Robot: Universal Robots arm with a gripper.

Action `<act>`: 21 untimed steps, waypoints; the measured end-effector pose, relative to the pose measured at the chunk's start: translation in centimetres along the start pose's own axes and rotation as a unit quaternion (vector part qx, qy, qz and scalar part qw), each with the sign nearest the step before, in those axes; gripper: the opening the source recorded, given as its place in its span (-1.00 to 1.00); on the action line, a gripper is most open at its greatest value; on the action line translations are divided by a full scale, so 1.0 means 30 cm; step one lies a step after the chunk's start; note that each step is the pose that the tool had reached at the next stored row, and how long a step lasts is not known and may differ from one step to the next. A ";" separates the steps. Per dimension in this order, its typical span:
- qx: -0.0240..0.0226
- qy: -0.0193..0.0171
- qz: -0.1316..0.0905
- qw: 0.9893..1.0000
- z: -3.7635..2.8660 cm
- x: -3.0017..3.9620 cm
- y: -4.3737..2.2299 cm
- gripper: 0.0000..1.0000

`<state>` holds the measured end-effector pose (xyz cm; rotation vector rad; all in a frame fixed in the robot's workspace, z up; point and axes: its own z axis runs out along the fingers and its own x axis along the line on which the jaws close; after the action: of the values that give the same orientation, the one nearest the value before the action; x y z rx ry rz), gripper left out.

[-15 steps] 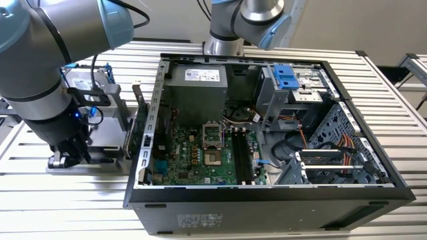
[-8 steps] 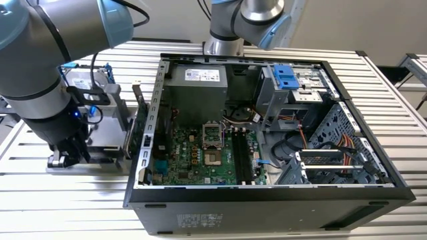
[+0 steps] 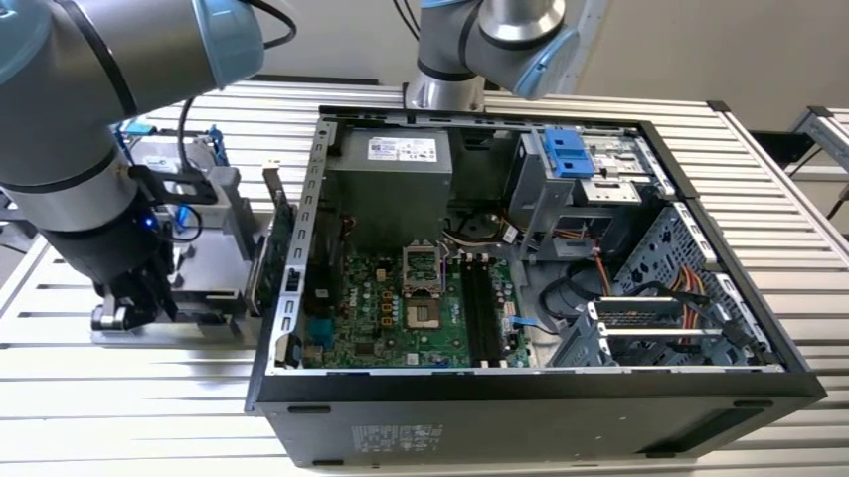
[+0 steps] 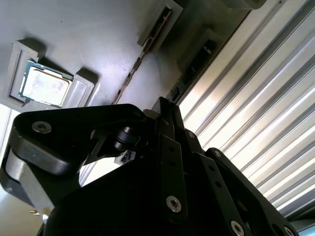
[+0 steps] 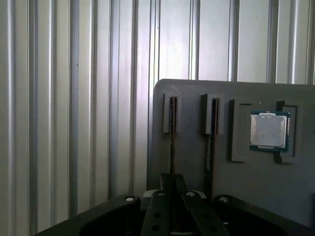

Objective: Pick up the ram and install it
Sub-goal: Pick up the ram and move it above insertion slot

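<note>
The gripper [image 5: 173,184] sits low over a grey tray [image 5: 192,88] on the slatted table [image 5: 74,98], well apart from the open computer case [image 3: 531,407] on the exterior view's right. Its jaws are pinched on the ram [image 5: 172,142], which stands on edge in the tray's outermost slot, near the tray's edge. A second stick [image 5: 212,130] stands in the next slot, just beside a processor chip [image 5: 268,130].

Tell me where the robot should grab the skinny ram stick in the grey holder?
Pinch the ram across its two flat faces, midway along its bare long edge. It stands on edge in a slot of the grey holder, so probably only that thin edge is free; come straight down onto it, where the gripper lines up.
</note>
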<state>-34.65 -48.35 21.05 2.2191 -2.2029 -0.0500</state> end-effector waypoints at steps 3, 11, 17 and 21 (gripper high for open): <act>0.000 0.000 0.000 1.000 -0.007 0.000 0.000 -1.00; 0.000 0.000 0.000 1.000 -0.013 0.000 0.000 -1.00; 0.000 0.000 0.000 1.000 -0.022 0.000 0.001 -1.00; 0.000 0.000 0.000 1.000 -0.035 0.000 0.001 -1.00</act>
<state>-34.65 -48.35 22.09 2.2190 -2.2030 -0.0500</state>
